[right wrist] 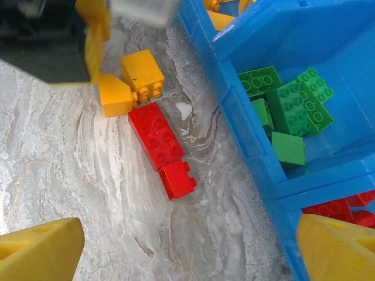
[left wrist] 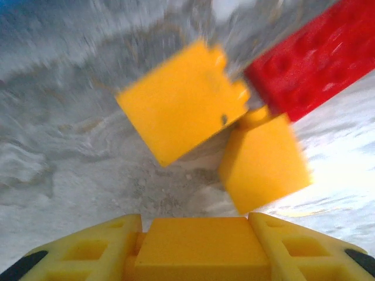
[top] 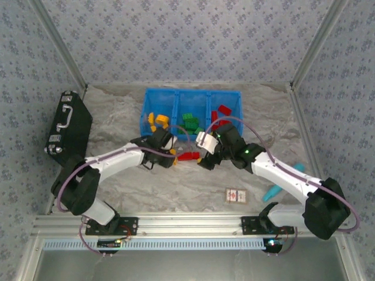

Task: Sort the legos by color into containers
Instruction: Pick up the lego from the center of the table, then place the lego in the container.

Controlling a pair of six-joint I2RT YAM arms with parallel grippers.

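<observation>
My left gripper (left wrist: 195, 221) is shut on an orange-yellow lego (left wrist: 202, 250), just in front of the bin in the top view (top: 166, 142). Ahead of it lie two more yellow legos (left wrist: 184, 105) (left wrist: 263, 161) and a long red lego (left wrist: 319, 55). My right gripper (right wrist: 187, 234) stands open above the table with nothing between its fingers, beside the left one (top: 202, 151). Below it lie the long red lego (right wrist: 155, 134) and a small red lego (right wrist: 179, 178). The blue bin (top: 190, 91) holds yellow legos (top: 158, 120) on the left, green (top: 189, 121) in the middle, red (top: 222, 111) on the right.
A black case with metal latches (top: 69, 122) lies at the far left. A red-and-white card box (top: 235, 195) and a teal stick (top: 272, 191) lie near the right arm. The bin's blue wall (right wrist: 246, 134) runs close along the right gripper's side.
</observation>
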